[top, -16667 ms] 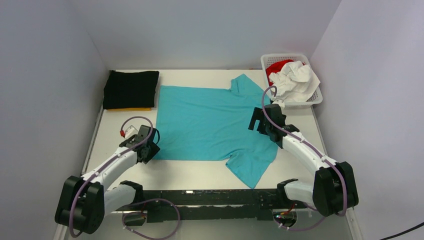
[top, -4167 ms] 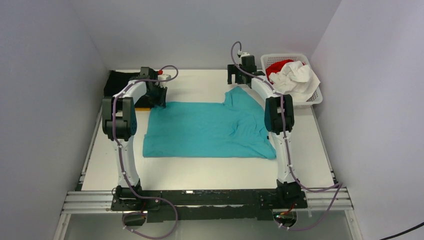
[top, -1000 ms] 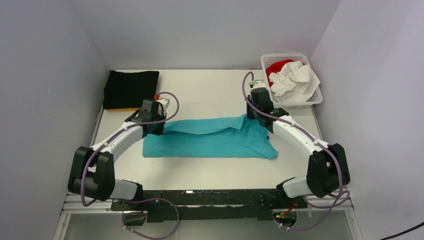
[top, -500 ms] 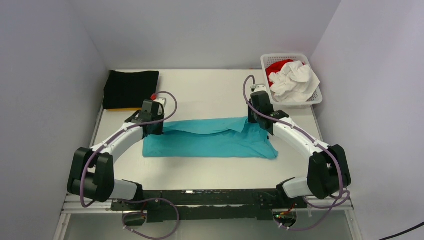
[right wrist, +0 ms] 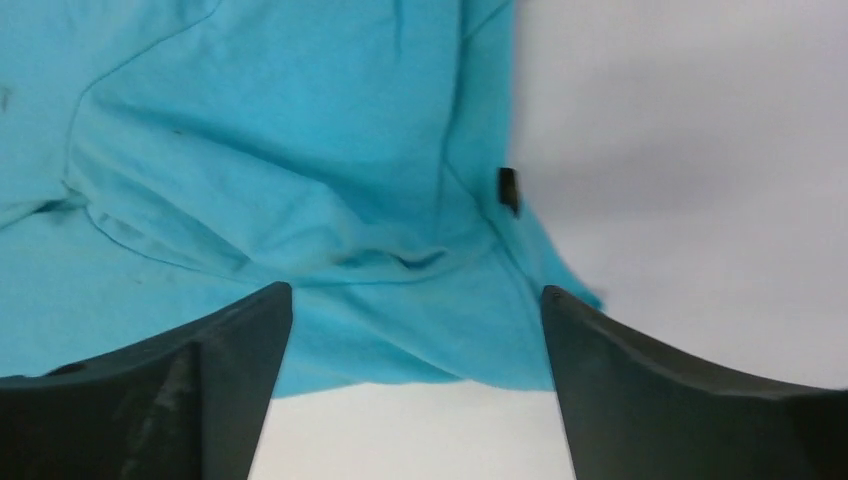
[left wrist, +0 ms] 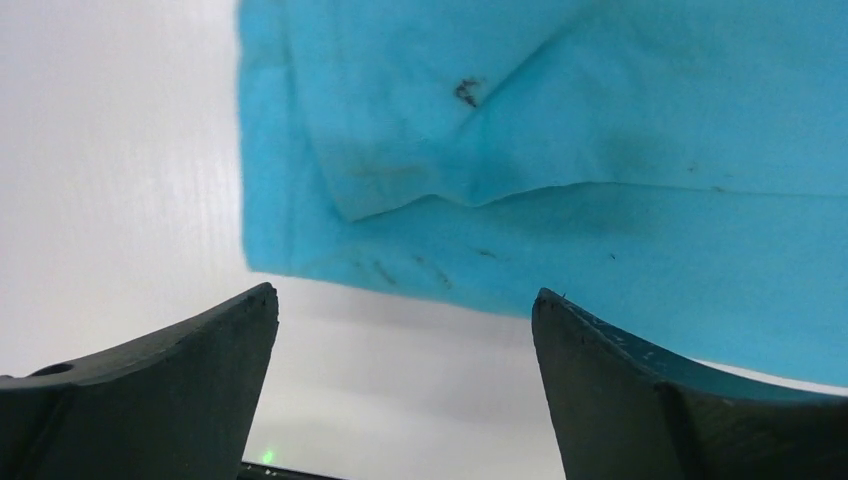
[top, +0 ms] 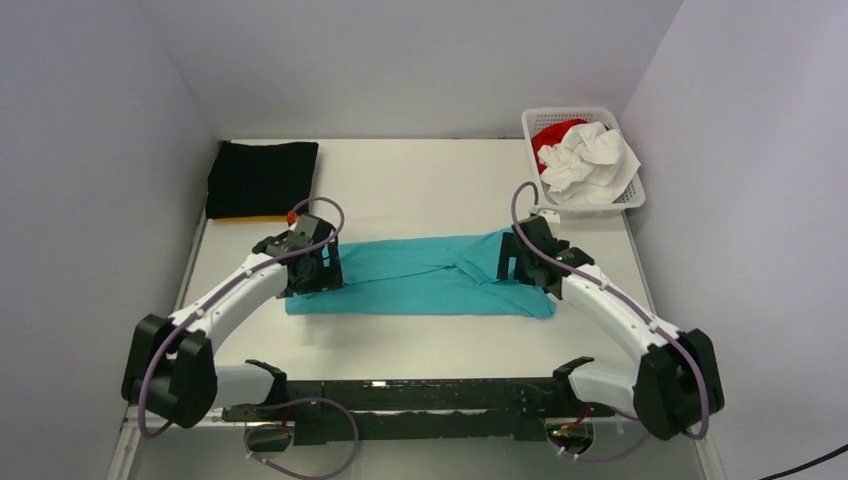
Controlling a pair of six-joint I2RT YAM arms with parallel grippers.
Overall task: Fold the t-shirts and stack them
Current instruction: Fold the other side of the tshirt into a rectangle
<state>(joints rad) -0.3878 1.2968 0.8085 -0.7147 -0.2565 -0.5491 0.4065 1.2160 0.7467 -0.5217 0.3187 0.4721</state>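
Even, diffuse light from above; the white worktop (top: pixel 430 180) is bright without glare, shadows faint and soft-edged. Wrist views: turquoise t-shirt (right wrist: pixel 250 150) slightly soft, dark fingers (left wrist: pixel 150 400) at the lower edge slightly blurred, grey shading beside the cloth

Plain turquoise soft cloth t-shirt (top: pixel 420 285), small dark neck label (right wrist: pixel 508 187), plain black folded cloth t-shirt (top: pixel 262 178), orange-yellow cloth t-shirt edge (top: pixel 255 218), red crumpled cloth t-shirt (top: pixel 552 135), white crumpled cloth t-shirt (top: pixel 590 160), white plastic lattice basket (top: pixel 631 200), white table (top: pixel 420 180).

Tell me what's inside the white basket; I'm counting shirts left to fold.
A crumpled white shirt lies on top in the basket, red cloth showing behind it. Anything beneath them is covered.
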